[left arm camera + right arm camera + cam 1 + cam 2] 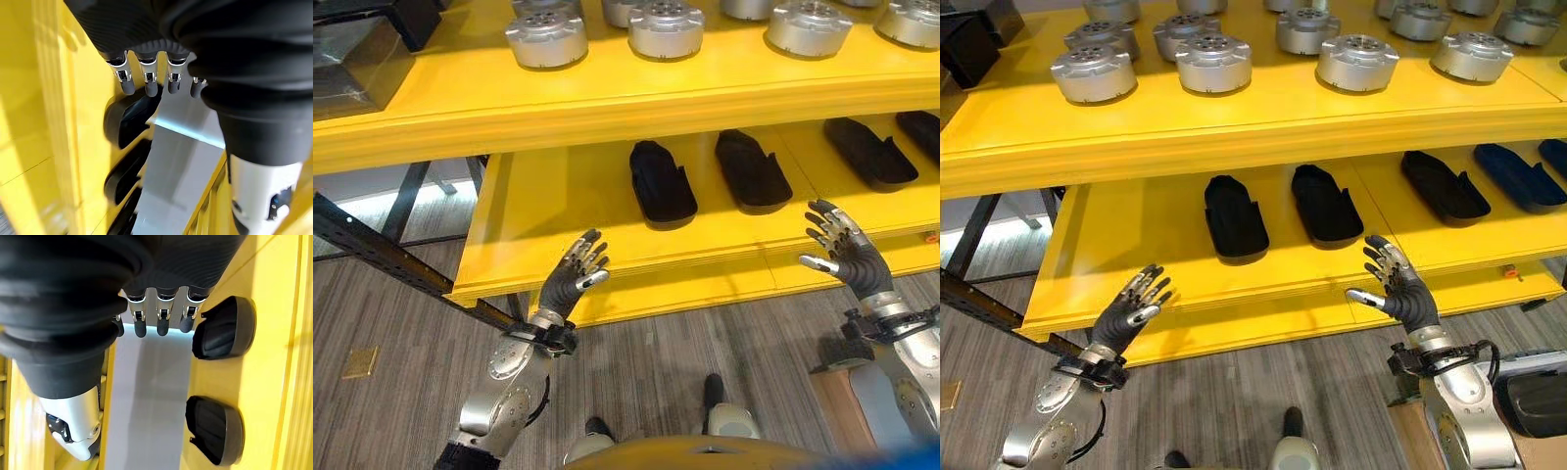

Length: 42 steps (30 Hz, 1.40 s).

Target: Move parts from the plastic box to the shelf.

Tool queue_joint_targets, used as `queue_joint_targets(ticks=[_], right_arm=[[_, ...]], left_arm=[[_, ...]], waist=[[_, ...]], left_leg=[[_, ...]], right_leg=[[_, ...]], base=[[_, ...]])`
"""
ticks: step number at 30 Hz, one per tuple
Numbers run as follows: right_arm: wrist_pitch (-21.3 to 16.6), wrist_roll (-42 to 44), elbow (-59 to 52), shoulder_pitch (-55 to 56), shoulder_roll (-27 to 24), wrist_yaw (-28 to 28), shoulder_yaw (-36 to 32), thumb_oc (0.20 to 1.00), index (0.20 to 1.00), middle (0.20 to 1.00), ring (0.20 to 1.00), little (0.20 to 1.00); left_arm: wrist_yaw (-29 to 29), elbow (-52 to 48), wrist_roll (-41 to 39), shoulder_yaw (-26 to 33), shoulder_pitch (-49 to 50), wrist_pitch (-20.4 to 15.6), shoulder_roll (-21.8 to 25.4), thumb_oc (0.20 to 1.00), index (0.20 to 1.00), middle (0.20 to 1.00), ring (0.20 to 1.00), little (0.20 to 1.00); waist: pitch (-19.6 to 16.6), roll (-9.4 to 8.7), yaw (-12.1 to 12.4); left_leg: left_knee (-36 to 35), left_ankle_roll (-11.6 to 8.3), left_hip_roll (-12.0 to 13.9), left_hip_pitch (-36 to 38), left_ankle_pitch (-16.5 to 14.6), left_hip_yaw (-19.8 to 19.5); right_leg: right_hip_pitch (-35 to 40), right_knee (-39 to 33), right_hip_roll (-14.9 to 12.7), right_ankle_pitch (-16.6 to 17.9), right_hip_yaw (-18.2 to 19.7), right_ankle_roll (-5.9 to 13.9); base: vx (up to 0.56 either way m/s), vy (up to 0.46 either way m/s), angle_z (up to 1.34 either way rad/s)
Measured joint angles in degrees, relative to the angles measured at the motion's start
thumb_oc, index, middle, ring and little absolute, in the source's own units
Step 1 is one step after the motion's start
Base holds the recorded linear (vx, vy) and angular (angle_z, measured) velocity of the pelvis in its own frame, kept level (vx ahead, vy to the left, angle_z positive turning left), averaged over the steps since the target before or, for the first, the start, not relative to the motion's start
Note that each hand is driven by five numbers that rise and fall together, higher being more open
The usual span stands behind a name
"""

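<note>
Presently both the left hand [1126, 311] and right hand [1400, 292] hover spread and empty before the lower shelf [1136, 235], so a blind forward reach might knock the black parts [1234, 217].

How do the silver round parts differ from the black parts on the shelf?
The silver round parts stand on the upper yellow shelf; the black parts lie on the lower shelf. The silver ones are round, shiny discs with holes on top; the black ones are long, matte and shoe-shaped. Both kinds sit in rows, untouched by the open left hand and right hand.
</note>
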Motion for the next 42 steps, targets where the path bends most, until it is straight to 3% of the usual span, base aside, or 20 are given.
queue_joint_targets(ticks=[2,4,5,7,8,10,11,13,14,15,16,17,19,22,24,30,35,38,40,42], right_arm=[[0.4,0.0,-0.2,1.0,2.3,-3.6,0.4,1.000,1.000,1.000,1.000,1.000],[1.0,0.0,-0.7,1.8,4.7,-6.3,0.7,1.000,1.000,1.000,1.000,1.000],[1.6,0.0,-0.5,0.3,6.0,-7.0,1.8,1.000,1.000,1.000,1.000,1.000],[2.5,0.0,-0.4,-0.2,5.6,-7.8,3.6,1.000,1.000,1.000,1.000,1.000],[2.7,0.0,-0.3,-1.0,5.0,-8.6,3.6,1.000,1.000,1.000,1.000,1.000],[3.1,0.1,0.1,-0.9,4.0,-11.5,2.2,1.000,1.000,1.000,1.000,1.000],[3.1,0.1,0.1,0.5,3.2,-13.7,1.5,1.000,1.000,1.000,1.000,1.000],[3.0,-0.1,0.4,-2.7,1.6,-14.7,1.7,1.000,1.000,1.000,1.000,1.000],[3.2,-0.1,0.6,-6.3,1.5,-15.0,3.5,1.000,1.000,1.000,1.000,1.000],[3.0,-1.6,0.2,-7.5,0.9,-13.8,3.1,1.000,1.000,1.000,1.000,1.000],[3.0,-2.7,0.0,-5.9,0.1,-13.6,2.8,1.000,1.000,1.000,1.000,1.000],[3.0,-4.5,0.0,-3.3,0.0,-13.7,2.3,1.000,1.000,1.000,1.000,1.000],[3.1,-5.8,0.0,-0.8,-0.8,-13.4,2.4,1.000,1.000,1.000,1.000,1.000],[3.3,-6.3,1.1,-2.1,-1.4,-13.0,2.4,1.000,1.000,1.000,1.000,1.000],[3.3,-6.8,3.4,-4.5,-2.5,-11.7,3.7,1.000,1.000,1.000,1.000,1.000],[4.4,-4.9,12.7,-13.9,-3.1,-12.9,9.4,1.000,1.000,1.000,1.000,1.000],[4.5,-2.1,14.0,-14.2,1.0,-16.6,9.8,1.000,1.000,1.000,1.000,1.000],[4.6,-1.4,14.8,-14.4,5.0,-18.1,13.2,1.000,1.000,1.000,1.000,1.000],[5.0,-1.1,14.9,-14.4,5.5,-18.2,15.9,1.000,1.000,1.000,1.000,1.000],[5.0,-1.2,16.9,-14.6,7.0,-19.3,16.4,1.000,1.000,1.000,1.000,1.000]], left_arm=[[-1.8,0.0,0.6,-0.8,-1.4,1.1,1.7,1.000,1.000,1.000,1.000,1.000],[-1.6,0.0,0.7,-1.6,-1.8,1.7,1.9,1.000,1.000,1.000,1.000,1.000],[-1.2,0.0,1.1,-1.5,-1.3,1.8,2.4,1.000,1.000,1.000,1.000,1.000],[1.0,-0.1,3.0,-0.5,-0.7,1.7,2.6,1.000,1.000,1.000,1.000,1.000],[1.7,-0.1,3.2,-0.8,-0.8,1.7,2.5,1.000,1.000,1.000,1.000,1.000],[2.0,-0.1,3.0,-0.4,-1.0,1.8,2.3,1.000,1.000,1.000,1.000,1.000],[1.7,-0.1,2.6,2.4,-0.2,1.8,2.7,1.000,1.000,1.000,1.000,1.000],[1.6,-0.2,0.8,4.7,1.7,1.9,2.7,1.000,1.000,1.000,1.000,1.000],[1.6,-1.0,-0.3,6.4,4.6,1.7,1.3,1.000,1.000,1.000,1.000,1.000],[1.8,-1.5,-2.0,7.3,6.0,1.8,-1.6,1.000,1.000,1.000,1.000,1.000],[1.7,-2.1,-2.5,7.5,6.8,1.7,-3.0,1.000,1.000,1.000,1.000,1.000],[1.6,-2.2,-2.7,7.5,6.2,1.7,-2.8,1.000,1.000,1.000,1.000,1.000],[1.7,-1.7,-6.9,6.4,5.1,1.1,-2.1,1.000,1.000,1.000,1.000,1.000],[0.6,-2.0,-7.0,3.9,1.5,-1.5,-2.5,1.000,1.000,1.000,1.000,1.000],[0.3,-3.7,-9.8,2.9,-1.3,-2.1,-2.7,1.000,1.000,1.000,1.000,1.000],[1.0,-4.1,-13.0,-4.8,-10.8,0.2,-3.2,1.000,1.000,1.000,1.000,1.000],[2.7,-3.1,-12.3,-7.6,-12.0,1.6,-4.2,1.000,1.000,1.000,1.000,1.000],[5.5,-2.0,-10.7,-9.9,-13.3,1.1,-5.3,1.000,1.000,1.000,1.000,1.000],[6.7,-0.1,-10.6,-11.7,-14.7,1.1,-5.4,1.000,1.000,1.000,1.000,1.000],[8.5,3.4,-8.0,-13.6,-18.1,-0.9,-7.7,1.000,1.000,1.000,1.000,1.000]], waist=[[-1.1,-3.40,-0.1],[-0.8,-3.73,0.4],[-0.5,-3.96,0.8],[0.0,-4.40,0.6],[0.6,-3.16,0.7],[2.4,0.17,-0.4],[2.3,-0.31,-0.1],[3.4,2.79,0.6],[3.1,3.87,2.1],[3.1,6.06,2.9],[2.8,6.04,2.7],[2.3,4.38,1.8],[1.8,2.71,1.4],[2.0,1.59,0.3],[2.1,2.19,-0.6],[1.6,0.65,-2.3],[1.8,0.87,-3.2],[2.1,1.23,-2.9],[2.6,1.46,-2.6],[4.6,1.47,-2.9]], left_leg=[[-0.3,0.56,-1.8,0.1,-0.2,0.0],[0.1,1.22,-1.6,0.0,-0.8,0.2],[-0.7,1.71,-0.9,0.7,-1.1,2.8],[-0.6,3.34,0.5,1.3,-0.2,11.9],[-0.5,3.62,1.8,1.6,-0.2,14.3],[-0.2,3.34,4.1,1.6,0.2,14.6],[2.3,1.26,3.8,1.4,-0.8,14.1],[5.9,0.29,2.4,-0.3,-5.6,4.6],[5.9,0.50,2.4,-0.1,-8.6,3.3],[8.6,0.14,5.0,1.4,-8.2,7.0],[11.4,-0.73,6.9,1.9,-9.9,8.5],[13.7,-1.13,7.9,2.8,-10.7,9.1],[17.8,2.50,10.4,1.6,-7.5,3.4],[15.9,-1.53,9.2,-2.7,-7.7,0.8],[15.9,-1.82,9.1,-5.6,-1.7,1.6],[18.1,-3.07,11.3,-4.4,1.0,2.1],[14.1,-3.41,10.6,-1.7,0.9,3.8],[14.7,-1.74,9.2,-1.1,-0.7,3.1],[13.7,-2.56,7.3,-1.5,-3.9,1.4],[12.6,-3.02,2.5,-11.2,-4.1,-0.4]], right_leg=[[-0.2,0.4,-1.5,1.3,0.4,1.67],[-3.1,1.0,-0.7,7.4,0.3,5.51],[-5.1,-1.0,0.6,12.6,0.2,1.97],[-6.2,1.5,1.0,5.5,-15.0,1.64],[-6.9,6.3,0.8,2.9,-17.0,2.11],[-4.2,15.4,0.3,-3.2,-13.5,2.12],[-2.5,15.3,1.3,-8.3,-10.9,-0.15],[-3.7,12.6,3.5,-8.2,-10.0,-2.07],[-3.9,8.7,4.5,-8.0,-13.2,-2.29],[-4.4,12.2,4.9,-13.4,-18.0,-7.75],[-4.5,16.5,3.7,-15.7,-20.3,-7.38],[-5.4,19.0,3.8,-15.8,-19.4,-8.29],[-5.2,15.7,8.6,-15.2,-15.8,-12.81],[-1.6,9.0,11.6,-13.3,-11.3,-15.15],[0.3,7.9,14.0,-13.3,-10.0,-15.14],[1.5,6.2,15.5,-14.0,-8.1,-14.76],[1.8,6.5,15.4,-14.0,-6.9,-14.76],[1.3,6.5,16.0,-13.7,-3.4,-14.95],[1.3,5.9,15.2,-12.6,-1.6,-14.30],[2.6,0.6,13.1,-9.9,0.3,-13.90]], base=[[-0.04,0.274,0.06],[-0.10,0.044,-0.70],[-0.24,-0.042,-1.67],[-0.23,-0.028,-1.81],[-0.19,-0.126,-1.42],[-0.14,-0.192,-0.93],[-0.12,-0.273,-1.01],[-0.05,-0.490,-1.84],[0.04,-0.514,-3.00],[0.05,-0.412,-2.83],[0.03,-0.370,-2.05],[0.04,-0.367,-0.95],[0.06,-0.423,-1.12],[0.07,-0.407,-1.01],[0.11,-0.463,-0.84],[0.09,-0.258,-0.39],[0.07,-0.055,-0.08],[0.07,0.008,-0.43],[0.07,0.053,-0.54],[0.11,0.171,-0.28]])
